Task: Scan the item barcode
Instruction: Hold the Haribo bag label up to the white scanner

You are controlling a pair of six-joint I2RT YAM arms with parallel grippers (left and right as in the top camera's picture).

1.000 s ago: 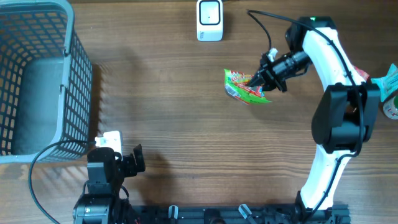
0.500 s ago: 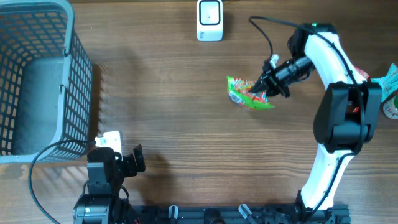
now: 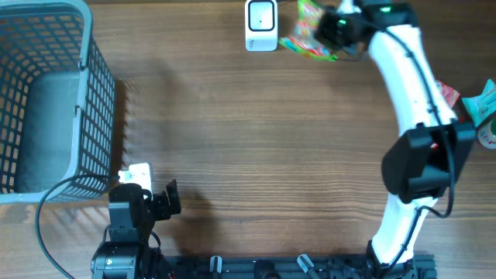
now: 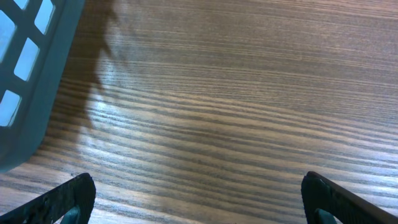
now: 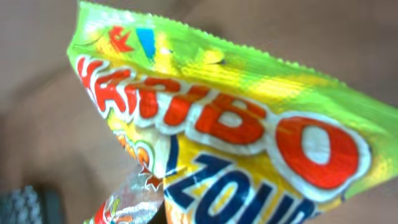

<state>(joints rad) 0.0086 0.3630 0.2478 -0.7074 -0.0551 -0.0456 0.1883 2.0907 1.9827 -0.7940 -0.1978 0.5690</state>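
- My right end effector (image 3: 338, 28) is clenched on the candy bag (image 3: 308, 37), gripping it at the bag's right side in the overhead view.
- The candy bag is off the bench (image 3: 248, 139), up at the far edge. It sits just to the right of the white scanner (image 3: 261, 25), with a narrow gap between them.
- From my right wrist the candy bag (image 5: 236, 137) fills about half the view. It is yellow-green with a crimped top edge, big red letters outlined in white, and dark blue letters below them.
- No barcode shows on that face, and I cannot tell which side of the bag is turned toward the scanner.
- My right arm reaches from its base at the near edge along the right side of the bench to the far edge.
- A green packet (image 3: 482, 101) lies at the bench's right border, well apart from the bag.
- My left end effector (image 3: 167, 200) is released, jaws spread wide and holding nothing. It sits low at the near left of the bench.
- In the left wrist view the left end effector (image 4: 199, 208) shows only its two dark fingertips (image 4: 65, 199) in the bottom corners, with bare wood grain between them.
- The grey mesh basket (image 3: 97, 101) stands at the far left of the bench. Its wall (image 4: 31, 68) edges into the upper left of my left wrist view, near that end effector but not touching it.
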